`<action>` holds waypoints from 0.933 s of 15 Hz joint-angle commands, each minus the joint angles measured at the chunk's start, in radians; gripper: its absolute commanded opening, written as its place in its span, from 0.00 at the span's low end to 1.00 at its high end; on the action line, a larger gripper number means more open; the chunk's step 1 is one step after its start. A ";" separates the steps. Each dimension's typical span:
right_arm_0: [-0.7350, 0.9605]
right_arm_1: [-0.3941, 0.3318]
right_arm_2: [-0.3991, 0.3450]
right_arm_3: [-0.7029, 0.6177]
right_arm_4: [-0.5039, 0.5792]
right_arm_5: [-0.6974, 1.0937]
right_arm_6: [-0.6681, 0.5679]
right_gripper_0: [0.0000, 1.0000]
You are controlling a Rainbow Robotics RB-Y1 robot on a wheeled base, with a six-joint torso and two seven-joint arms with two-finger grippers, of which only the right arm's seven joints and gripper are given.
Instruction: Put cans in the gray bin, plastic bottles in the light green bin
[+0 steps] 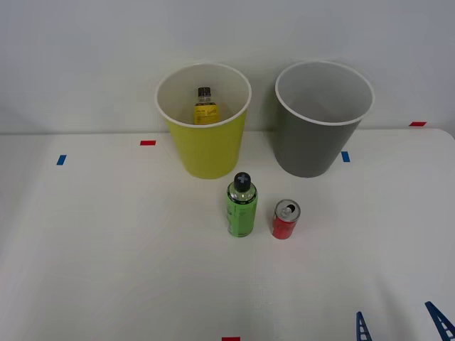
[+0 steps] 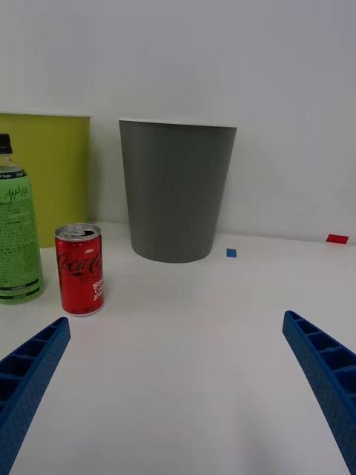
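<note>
A small red can (image 1: 286, 219) (image 2: 79, 269) stands upright mid-table, just right of a green-labelled plastic bottle (image 1: 242, 205) (image 2: 16, 237) with a dark cap. Behind them stand the light green bin (image 1: 205, 153) (image 2: 52, 171) on the left and the gray bin (image 1: 323, 142) (image 2: 178, 193) on the right. A yellow-labelled bottle (image 1: 205, 107) stands inside the light green bin. My right gripper (image 1: 402, 325) (image 2: 176, 371) is open at the table's near right, its blue fingertips (image 2: 33, 364) wide apart with nothing between them, well short of the can.
Small red and blue tape marks (image 1: 148, 143) dot the white table (image 1: 106, 249). A pale wall rises right behind the bins. Open tabletop lies between my gripper and the can.
</note>
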 commanded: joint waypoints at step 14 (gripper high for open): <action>0.000 0.000 0.000 0.000 0.000 0.000 0.000 1.00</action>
